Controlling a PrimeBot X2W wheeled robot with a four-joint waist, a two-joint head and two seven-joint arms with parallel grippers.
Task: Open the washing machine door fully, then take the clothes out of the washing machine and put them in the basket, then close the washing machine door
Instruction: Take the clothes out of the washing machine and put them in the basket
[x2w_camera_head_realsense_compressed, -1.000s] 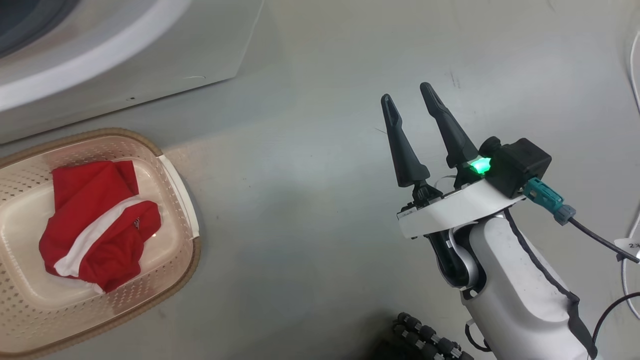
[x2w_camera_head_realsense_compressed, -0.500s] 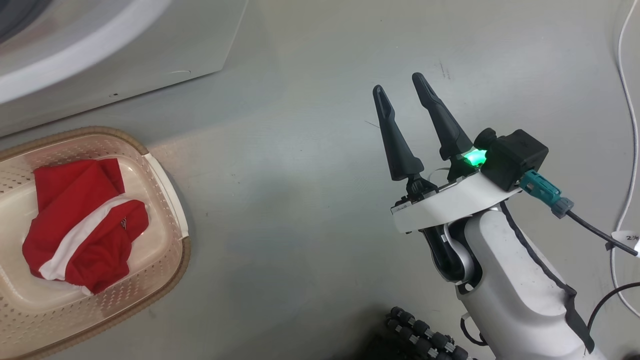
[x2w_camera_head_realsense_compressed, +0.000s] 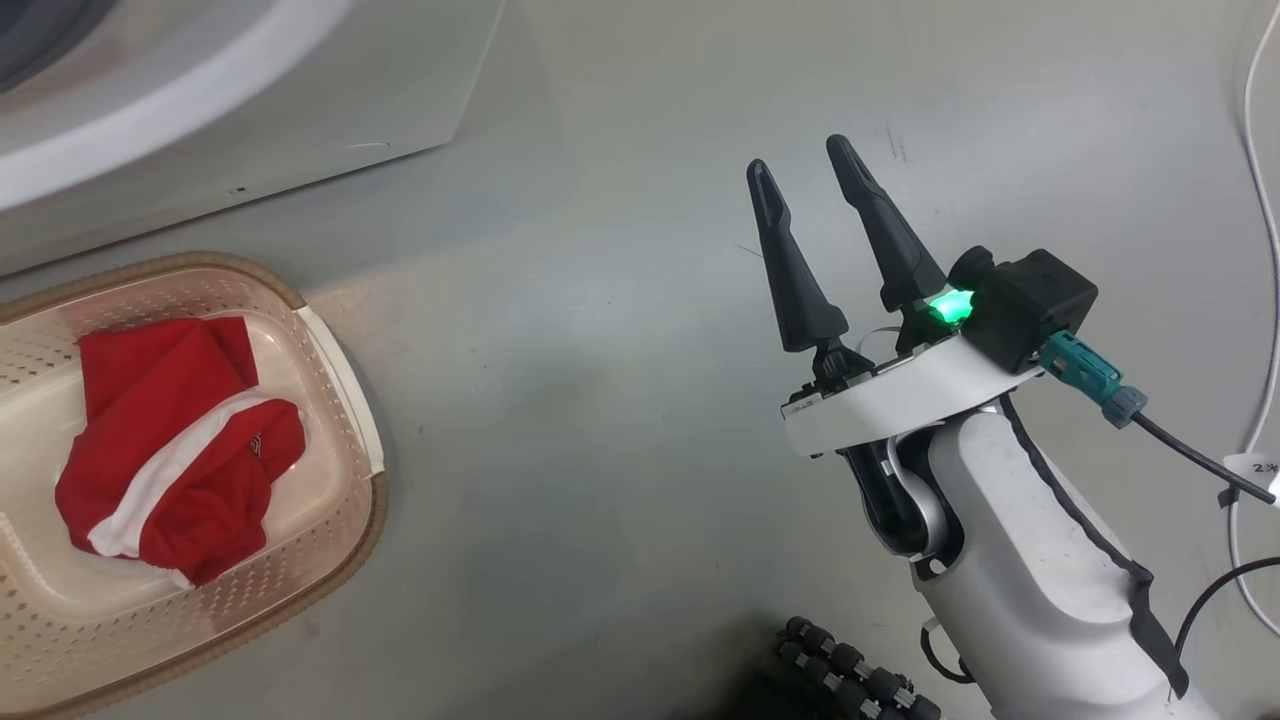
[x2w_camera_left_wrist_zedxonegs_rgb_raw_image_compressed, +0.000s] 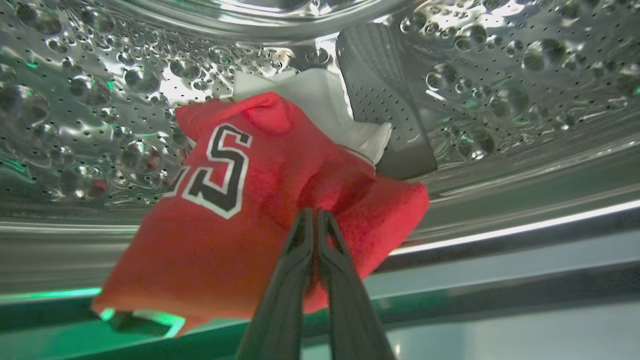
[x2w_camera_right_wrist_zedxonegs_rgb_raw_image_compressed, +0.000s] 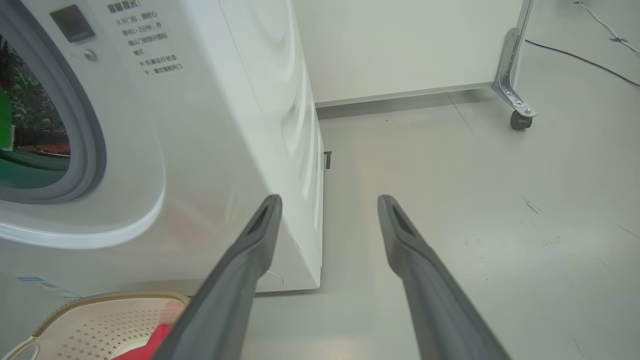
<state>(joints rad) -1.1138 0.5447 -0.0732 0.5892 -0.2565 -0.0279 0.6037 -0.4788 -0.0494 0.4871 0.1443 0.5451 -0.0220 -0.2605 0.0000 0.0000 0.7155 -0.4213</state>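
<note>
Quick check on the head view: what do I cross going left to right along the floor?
Red clothes, lying in the basket, then the open right gripper, then the white cable at the edge.

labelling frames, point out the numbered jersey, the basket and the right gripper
numbered jersey (x2w_camera_left_wrist_zedxonegs_rgb_raw_image_compressed: 200, 250), left wrist view, red cloth below numerals
basket (x2w_camera_head_realsense_compressed: 378, 510), head view, brown rim
right gripper (x2w_camera_head_realsense_compressed: 796, 154), head view, between its fingertips

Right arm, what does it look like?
The right gripper has two long, pointed dark fingers on a white wrist ring with a green light. A black box with a teal plug and black cable sits beside it. The forearm is white, black-trimmed.
</note>
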